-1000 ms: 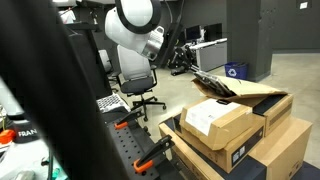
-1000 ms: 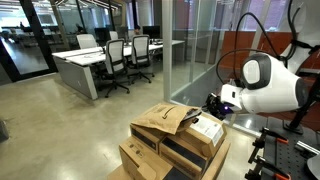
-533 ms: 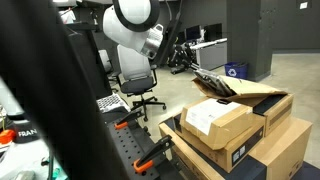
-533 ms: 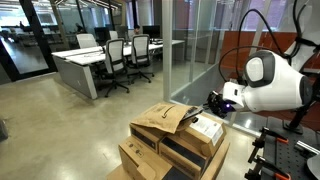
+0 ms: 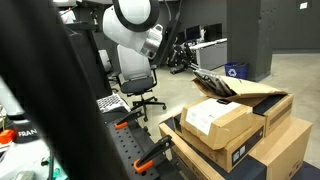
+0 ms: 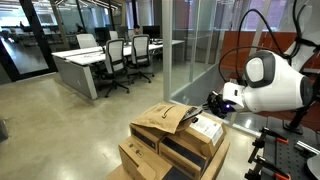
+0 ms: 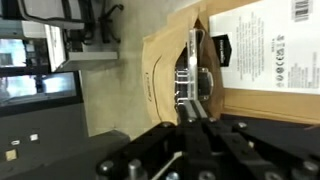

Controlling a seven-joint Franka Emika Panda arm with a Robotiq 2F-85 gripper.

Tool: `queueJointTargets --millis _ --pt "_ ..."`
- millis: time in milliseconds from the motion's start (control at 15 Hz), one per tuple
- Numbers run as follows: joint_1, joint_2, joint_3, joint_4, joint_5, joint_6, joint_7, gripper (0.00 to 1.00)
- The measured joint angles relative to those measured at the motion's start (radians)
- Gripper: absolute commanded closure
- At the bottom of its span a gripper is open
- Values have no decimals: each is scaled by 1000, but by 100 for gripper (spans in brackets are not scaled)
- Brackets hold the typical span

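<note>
Fully closed black fingers (image 7: 197, 102) at 6 o'clock in wrist view, tips at the edge of a clear plastic package sticking out of an open brown paper mailer; cannot tell whether pinched. Mailer atop a stack of brown cardboard boxes (image 5: 245, 140), with a white-labelled box (image 7: 265, 45) at 2 o'clock of the tips.
</note>
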Motion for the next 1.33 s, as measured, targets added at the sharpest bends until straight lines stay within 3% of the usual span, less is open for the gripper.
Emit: queueJointTargets --millis 1333 --pt "20 16 0 46 3 -6 0 100"
